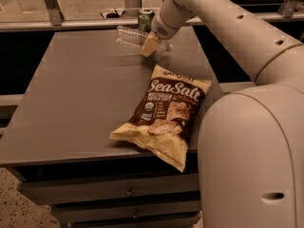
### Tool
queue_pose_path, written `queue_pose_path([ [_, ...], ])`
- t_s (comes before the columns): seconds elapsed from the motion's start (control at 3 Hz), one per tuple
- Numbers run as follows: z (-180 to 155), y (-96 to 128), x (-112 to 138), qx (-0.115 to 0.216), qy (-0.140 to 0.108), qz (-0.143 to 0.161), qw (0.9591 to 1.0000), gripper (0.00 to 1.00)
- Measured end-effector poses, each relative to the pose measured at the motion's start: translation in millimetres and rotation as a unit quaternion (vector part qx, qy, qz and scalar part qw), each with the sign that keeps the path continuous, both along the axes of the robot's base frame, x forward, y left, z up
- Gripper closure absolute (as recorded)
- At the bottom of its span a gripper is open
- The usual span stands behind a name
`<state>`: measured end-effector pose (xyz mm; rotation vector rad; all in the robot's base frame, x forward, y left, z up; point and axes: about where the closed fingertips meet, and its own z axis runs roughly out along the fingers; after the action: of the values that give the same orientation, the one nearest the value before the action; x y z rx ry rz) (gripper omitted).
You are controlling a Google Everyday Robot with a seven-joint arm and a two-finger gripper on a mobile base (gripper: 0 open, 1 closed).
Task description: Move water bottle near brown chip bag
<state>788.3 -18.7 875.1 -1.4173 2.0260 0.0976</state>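
The water bottle (127, 36) is clear and ribbed. It lies on its side between my gripper's fingers on the far middle of the grey table (76, 94). A tan finger (149, 45) covers part of its middle. The gripper is closing on the bottle. The brown chip bag (164, 112), with white "Sea Salt" lettering, lies flat near the table's front right edge, well in front of the bottle.
A green drink can (146, 19) stands at the table's far edge just behind the gripper. My arm (223, 27) reaches in from the right and my base (251, 160) fills the lower right. Drawers sit under the table's front.
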Motion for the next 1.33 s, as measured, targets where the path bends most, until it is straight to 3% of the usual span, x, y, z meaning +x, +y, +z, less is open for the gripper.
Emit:
queue_pose_path([
  [0.33,23.7,0.9,-27.8,-0.047,-0.012,0.07,0.9964,1.0],
  [0.67,17.8,-1.1,-59.1,-0.134,0.006,0.157,0.9783,1.0],
  [1.0,-5.3,-2.3,-83.2,-0.22,0.031,0.239,0.9451,1.0],
  [1.33,-18.6,-0.2,-96.4,-0.267,0.046,0.294,0.9166,1.0],
])
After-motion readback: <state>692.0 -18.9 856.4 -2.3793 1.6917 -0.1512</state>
